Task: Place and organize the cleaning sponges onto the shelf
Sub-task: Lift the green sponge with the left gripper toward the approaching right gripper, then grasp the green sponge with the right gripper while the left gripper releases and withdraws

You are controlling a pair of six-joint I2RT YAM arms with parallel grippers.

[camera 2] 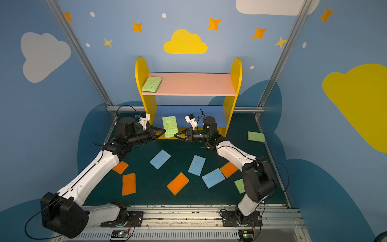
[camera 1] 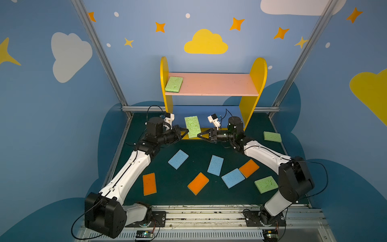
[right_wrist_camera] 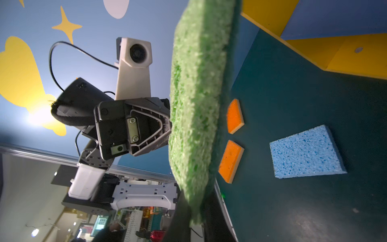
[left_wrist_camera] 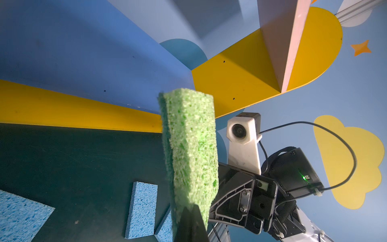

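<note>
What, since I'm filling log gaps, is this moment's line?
left gripper: shut on nothing, tips against green sponge | right gripper: shut on it | shelf: another sponge

The porous rectangular green sponge (camera 1: 192, 126) is light green, the flat blue sponge (camera 1: 178, 159) pale, the flat orange sponge (camera 1: 198, 182) yellow-edged; the small panelled shelf (camera 1: 258, 71) is yellow with a pink board.

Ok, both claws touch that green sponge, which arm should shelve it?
Probably the right: its claw reaches from the side where the pink board is bare; another sponge fills the left end.
</note>
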